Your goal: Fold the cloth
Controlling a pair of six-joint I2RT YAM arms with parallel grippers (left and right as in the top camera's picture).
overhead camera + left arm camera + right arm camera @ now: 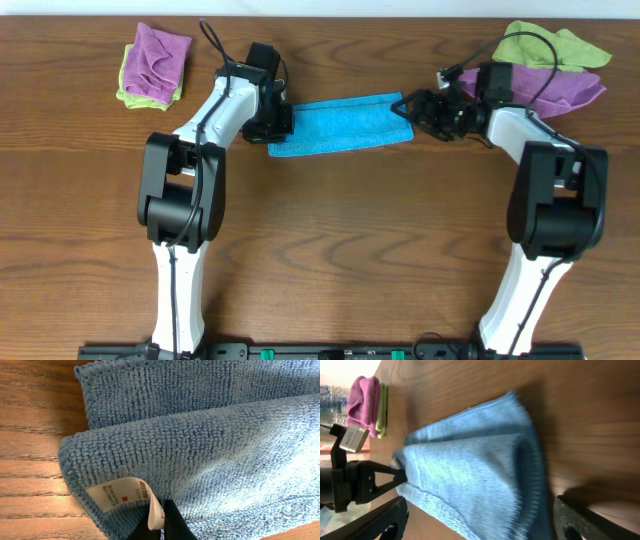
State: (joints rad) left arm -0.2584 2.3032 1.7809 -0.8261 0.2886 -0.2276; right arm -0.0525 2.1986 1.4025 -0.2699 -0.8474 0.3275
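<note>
Black fingertips (175, 525) of the left gripper (280, 125) pinch the cloth (340, 125) at its white-tagged corner. Folded into a strip, it lies on the counter (330, 240) between the arms. At its other end the right gripper (407, 106) is spread wide, fingers (570, 520) straddling the strip. Farther back, purple cloths (160, 55) and lime-green cloths (545, 45) sit piled at both corners.

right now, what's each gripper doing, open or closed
Left gripper: closed on the cloth, pinching it by the white tag.
Right gripper: open, spread wide at the cloth's other end.
</note>
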